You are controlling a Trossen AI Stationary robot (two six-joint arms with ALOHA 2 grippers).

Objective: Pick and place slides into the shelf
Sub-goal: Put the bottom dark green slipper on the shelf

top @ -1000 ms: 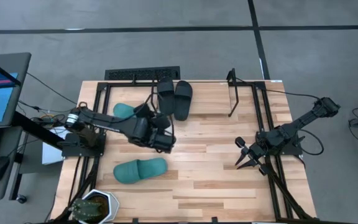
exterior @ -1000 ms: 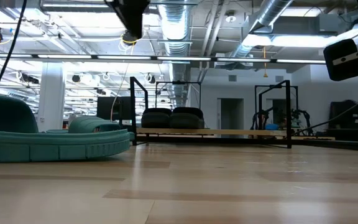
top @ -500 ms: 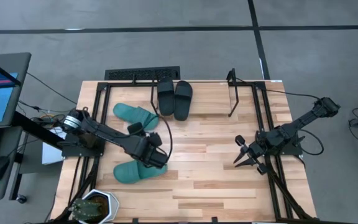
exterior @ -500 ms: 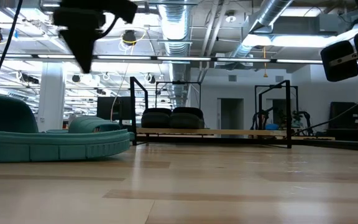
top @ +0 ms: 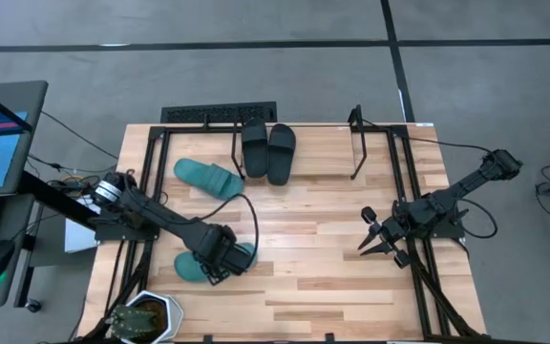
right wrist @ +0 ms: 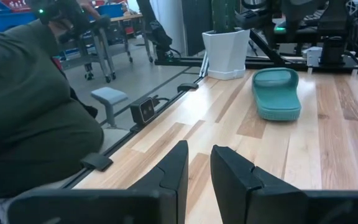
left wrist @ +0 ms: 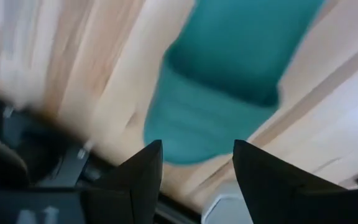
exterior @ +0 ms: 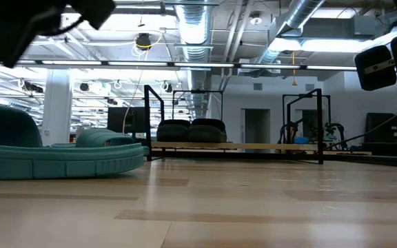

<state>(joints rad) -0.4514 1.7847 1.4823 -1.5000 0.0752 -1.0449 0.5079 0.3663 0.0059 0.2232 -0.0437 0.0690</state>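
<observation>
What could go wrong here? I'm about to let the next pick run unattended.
1. The left end effector hangs open above the near teal slide, close to the table's front edge; a poor grasp might push it off.
2. Carrying it to the shelf means passing the other teal slide and might knock it.
3. The black slides already fill the shelf's left side, so placement room is tight.

Two black slides (top: 268, 151) lie side by side, touching, within the shelf (top: 294, 143) of thin black rods at the counter's far edge. One teal slide (top: 208, 178) lies flat and angled just left of them. The second teal slide (top: 191, 267) lies nearer the front-left, partly covered from above.
</observation>
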